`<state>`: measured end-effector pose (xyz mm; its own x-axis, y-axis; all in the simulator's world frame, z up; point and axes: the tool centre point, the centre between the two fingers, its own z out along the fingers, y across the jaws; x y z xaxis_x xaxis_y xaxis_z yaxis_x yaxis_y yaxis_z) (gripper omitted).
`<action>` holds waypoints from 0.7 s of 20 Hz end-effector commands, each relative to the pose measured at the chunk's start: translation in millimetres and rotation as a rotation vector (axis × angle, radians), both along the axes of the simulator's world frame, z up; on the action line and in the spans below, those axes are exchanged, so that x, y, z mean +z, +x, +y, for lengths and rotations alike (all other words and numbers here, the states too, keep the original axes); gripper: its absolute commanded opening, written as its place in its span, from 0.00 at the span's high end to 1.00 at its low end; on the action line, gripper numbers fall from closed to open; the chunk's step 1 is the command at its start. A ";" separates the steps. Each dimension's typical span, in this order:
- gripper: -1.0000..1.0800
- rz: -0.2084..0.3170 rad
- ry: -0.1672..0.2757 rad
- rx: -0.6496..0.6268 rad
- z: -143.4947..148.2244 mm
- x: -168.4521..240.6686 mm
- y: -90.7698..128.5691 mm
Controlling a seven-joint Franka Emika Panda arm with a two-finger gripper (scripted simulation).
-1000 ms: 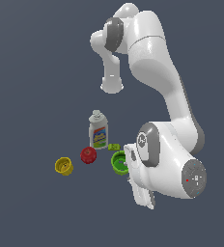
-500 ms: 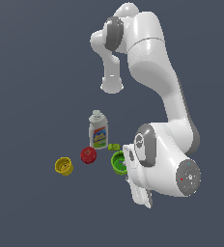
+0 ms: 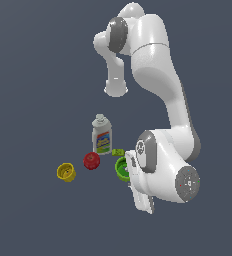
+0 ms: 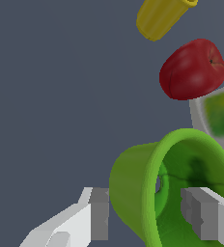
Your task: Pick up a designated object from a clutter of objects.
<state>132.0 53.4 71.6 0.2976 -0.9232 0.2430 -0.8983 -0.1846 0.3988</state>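
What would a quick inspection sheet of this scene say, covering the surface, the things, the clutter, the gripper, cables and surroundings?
Surface: plain dark grey floor, no marks seen.
Job's thing: green cup, wall between the two fingers, one finger outside, the other inside; whether it is lifted cannot be told.
Clutter: red apple and yellow cup on the exterior view's left of the green cup; white bottle upright behind the apple; small green block beside the bottle.
Gripper: gripper low at the cup, fingers straddling its wall; firm grip cannot be told.
Cables: nothing seen.
Surroundings: nothing seen but the white arm.
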 end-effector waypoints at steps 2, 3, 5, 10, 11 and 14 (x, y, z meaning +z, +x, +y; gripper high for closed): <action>1.00 -0.001 0.000 0.000 0.0 -0.1 0.3; 1.00 -0.001 0.000 0.000 0.0 -0.1 0.3; 1.00 -0.001 0.000 0.000 0.0 -0.1 0.3; 1.00 -0.001 0.000 0.000 0.0 -0.1 0.3; 1.00 -0.004 0.000 0.000 -0.4 1.5 1.1; 1.00 -0.004 0.000 0.000 -0.6 2.7 0.5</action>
